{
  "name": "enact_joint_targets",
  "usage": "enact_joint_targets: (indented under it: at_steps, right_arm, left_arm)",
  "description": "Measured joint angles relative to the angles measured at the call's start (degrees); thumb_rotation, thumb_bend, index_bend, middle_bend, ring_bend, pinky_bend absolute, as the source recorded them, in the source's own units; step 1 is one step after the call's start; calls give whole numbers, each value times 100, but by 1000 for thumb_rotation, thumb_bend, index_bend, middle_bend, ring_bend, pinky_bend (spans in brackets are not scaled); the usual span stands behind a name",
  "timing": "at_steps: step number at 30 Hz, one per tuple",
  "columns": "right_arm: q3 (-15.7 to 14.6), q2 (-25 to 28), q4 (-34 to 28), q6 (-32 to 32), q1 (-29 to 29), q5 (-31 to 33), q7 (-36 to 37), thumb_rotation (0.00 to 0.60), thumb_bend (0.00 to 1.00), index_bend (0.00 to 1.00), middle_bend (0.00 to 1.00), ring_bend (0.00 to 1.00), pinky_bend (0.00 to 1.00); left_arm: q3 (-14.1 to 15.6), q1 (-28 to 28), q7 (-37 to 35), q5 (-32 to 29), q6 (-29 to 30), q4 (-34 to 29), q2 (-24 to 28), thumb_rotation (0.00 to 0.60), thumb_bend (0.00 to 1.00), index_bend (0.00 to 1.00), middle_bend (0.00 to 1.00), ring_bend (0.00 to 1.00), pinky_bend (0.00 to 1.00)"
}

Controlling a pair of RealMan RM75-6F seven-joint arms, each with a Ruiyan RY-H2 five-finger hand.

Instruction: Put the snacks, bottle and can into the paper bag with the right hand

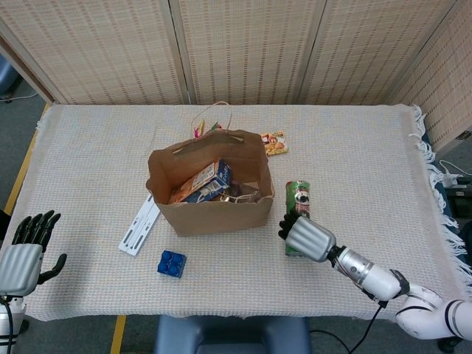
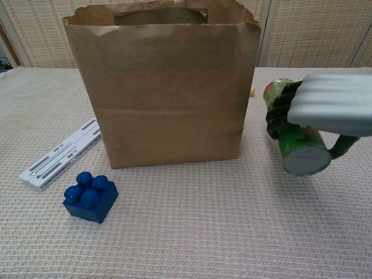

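The brown paper bag (image 1: 210, 206) (image 2: 163, 93) stands upright and open mid-table, with a blue snack box (image 1: 206, 181) and other packets inside. My right hand (image 1: 308, 238) (image 2: 331, 107) grips a green can (image 1: 298, 205) (image 2: 296, 145), lifted off the cloth just right of the bag. A small snack packet (image 1: 276, 142) lies on the cloth behind the bag. My left hand (image 1: 22, 254) hovers open at the table's near left corner, holding nothing.
A blue toy brick (image 1: 171, 263) (image 2: 90, 196) sits in front of the bag. A white flat strip (image 1: 140, 226) (image 2: 61, 154) lies to the bag's left. Colourful items (image 1: 206, 129) peek out behind the bag. The woven cloth (image 1: 354, 162) covers the table; folding screens stand behind.
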Motion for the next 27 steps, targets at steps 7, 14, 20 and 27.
enact_joint_targets:
  at_steps: [7, 14, 20, 27]
  right_arm:
    - [483, 821, -515, 1122, -260, -22, 396, 600, 311, 860, 678, 698, 727]
    - [1016, 1128, -910, 1448, -216, 270, 433, 600, 312, 860, 678, 698, 723]
    - [1910, 1125, -1480, 1112, 400, 1097, -726, 600, 312, 860, 678, 698, 719]
    - [2405, 230, -1697, 634, 1430, 2293, -2393, 600, 312, 860, 678, 698, 717]
  left_arm:
    - [-2, 5, 34, -5, 11, -13, -7, 600, 377, 35, 0, 0, 0]
    - [-4, 7, 46, -3, 19, -19, -12, 600, 377, 36, 0, 0, 0]
    - [-1, 6, -7, 6, 14, -7, -5, 600, 377, 35, 0, 0, 0]
    - [12, -7, -178, 41, -15, 34, 24, 600, 378, 45, 0, 0, 0]
